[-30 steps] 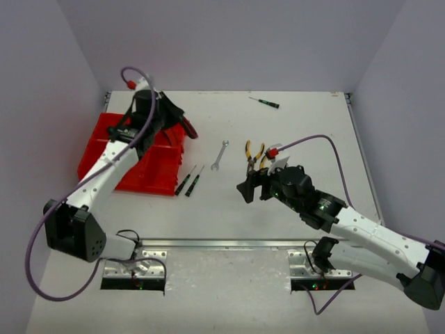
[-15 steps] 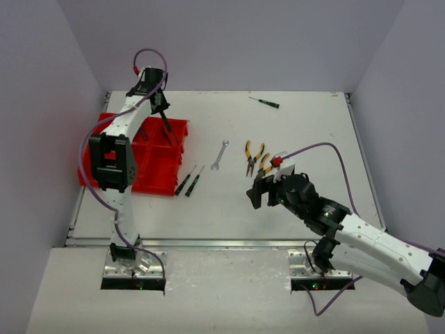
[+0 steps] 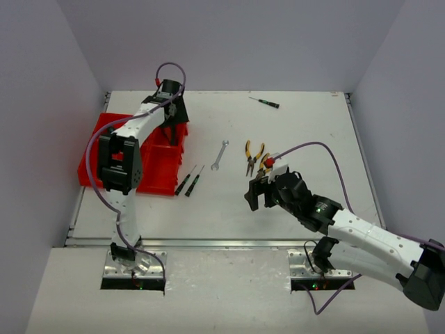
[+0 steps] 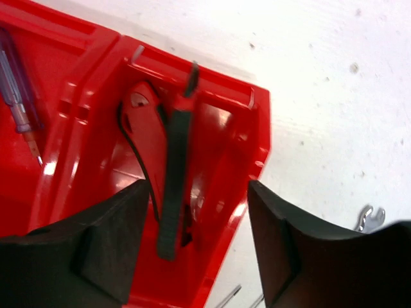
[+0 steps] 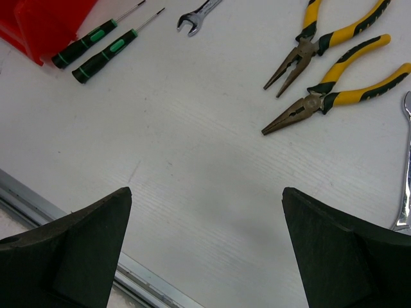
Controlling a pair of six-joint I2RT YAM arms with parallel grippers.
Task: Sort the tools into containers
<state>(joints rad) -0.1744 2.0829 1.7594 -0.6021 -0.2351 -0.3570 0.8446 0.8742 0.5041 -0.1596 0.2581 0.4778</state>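
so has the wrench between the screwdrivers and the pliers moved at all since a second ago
No. The wrench lies at the same spot and slant in the top view, just as far from the red tray's right edge.

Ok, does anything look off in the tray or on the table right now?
One thing: the red-black utility knife in the corner compartment of the red tray lies slanted, and its dark tip seems to reach over the far wall instead of lying flat. Nothing else looks spilled or damaged.

White table with tray, pliers, wrench, screwdrivers
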